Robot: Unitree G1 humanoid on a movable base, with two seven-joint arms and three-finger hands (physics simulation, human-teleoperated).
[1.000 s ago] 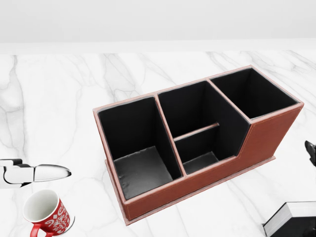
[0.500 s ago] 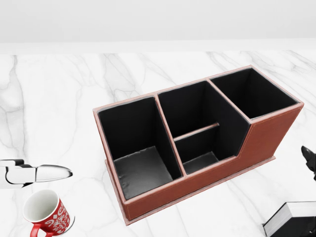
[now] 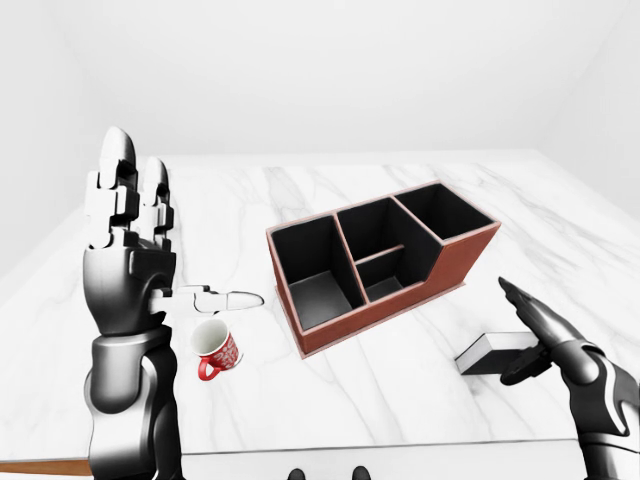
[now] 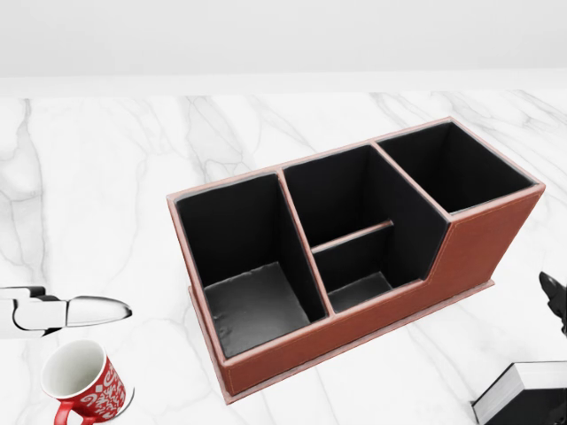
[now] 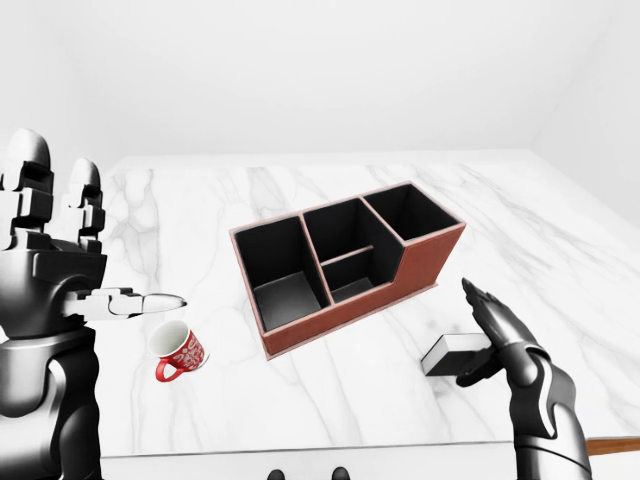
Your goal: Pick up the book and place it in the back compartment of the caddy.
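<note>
Right hand (image 3: 555, 335) hovers spread just above the book (image 3: 497, 353), four o'clock of the caddy (image 3: 380, 260); left hand (image 3: 130, 250) raised, fingers apart.

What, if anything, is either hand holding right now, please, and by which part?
Nothing is held. The right hand hovers open above the book, fingers extended, not closed round it. The left hand is raised, open and empty, above the mug.

Head cam close, steep down on caddy (image 4: 354, 257); eye cams wider, shared w/ mug (image 3: 215, 347).
</note>
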